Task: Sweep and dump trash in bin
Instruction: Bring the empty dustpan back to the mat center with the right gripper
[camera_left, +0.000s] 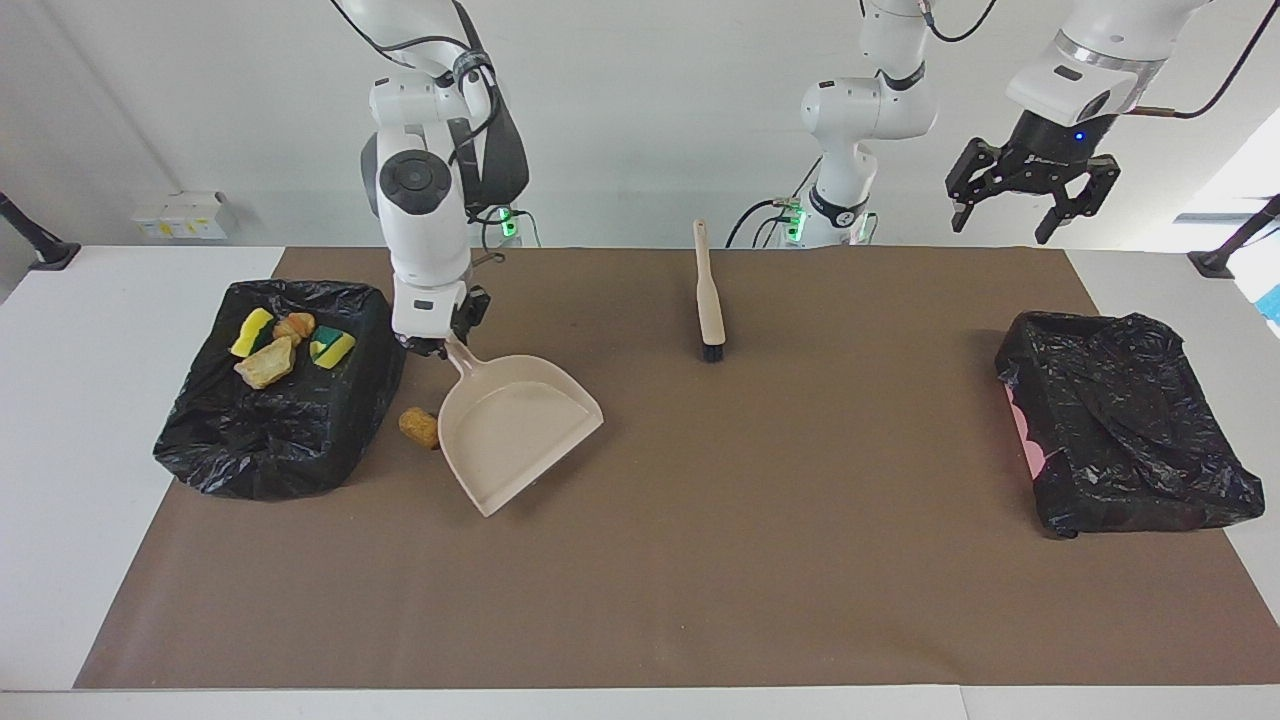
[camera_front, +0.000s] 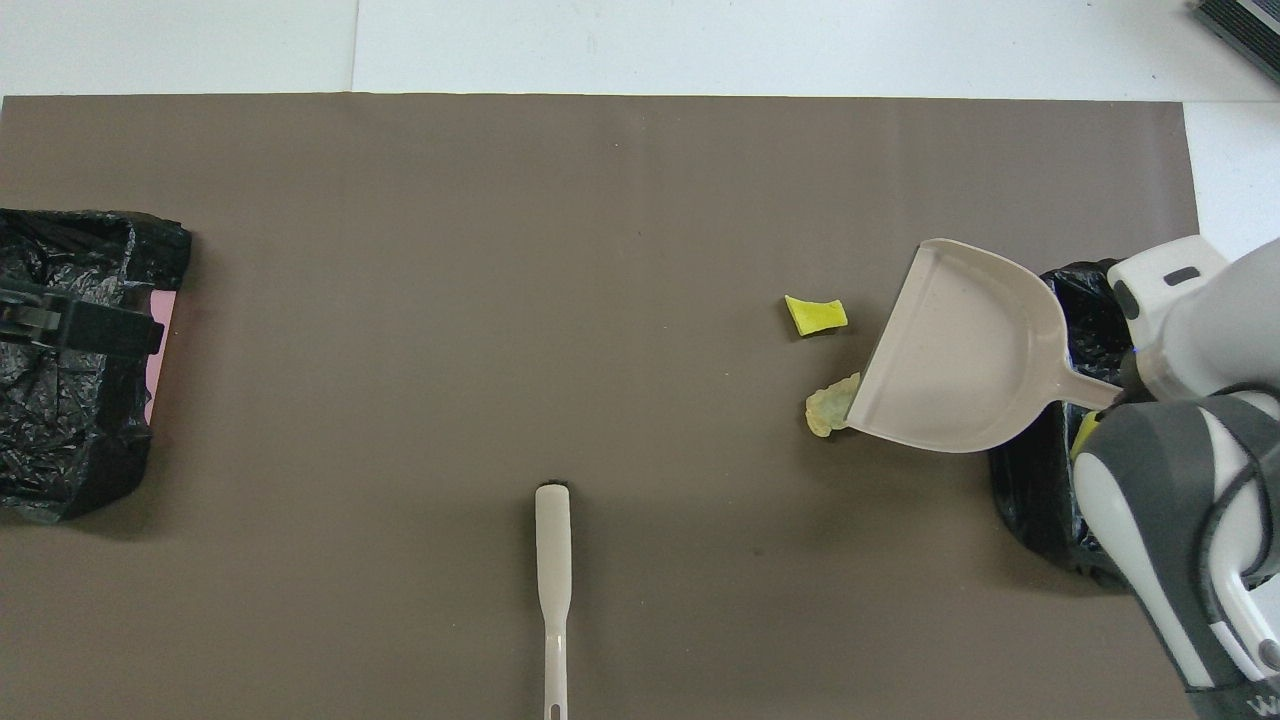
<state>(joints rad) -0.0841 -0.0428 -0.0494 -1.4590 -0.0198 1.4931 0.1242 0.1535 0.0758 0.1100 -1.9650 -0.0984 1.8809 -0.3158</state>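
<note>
My right gripper (camera_left: 440, 345) is shut on the handle of the beige dustpan (camera_left: 515, 425), which it holds tilted and low over the mat beside the black-bagged bin (camera_left: 200, 450) at the right arm's end. In the facing view several trash chunks lie in that bin: a yellow sponge bit (camera_left: 252, 332), a tan lump (camera_left: 265, 365), and others. A brown lump (camera_left: 419, 427) lies on the mat between bin and pan. In the overhead view a yellow chunk (camera_front: 815, 314) and a pale lump (camera_front: 828, 408) lie by the dustpan (camera_front: 960, 350). My left gripper (camera_left: 1030, 205) is open, raised and empty.
A beige hand brush (camera_left: 708, 295) lies on the brown mat, near the robots, midway between the arms; it also shows in the overhead view (camera_front: 552, 560). A second black-bagged bin (camera_left: 1120, 420) stands at the left arm's end, under the left gripper (camera_front: 75, 325).
</note>
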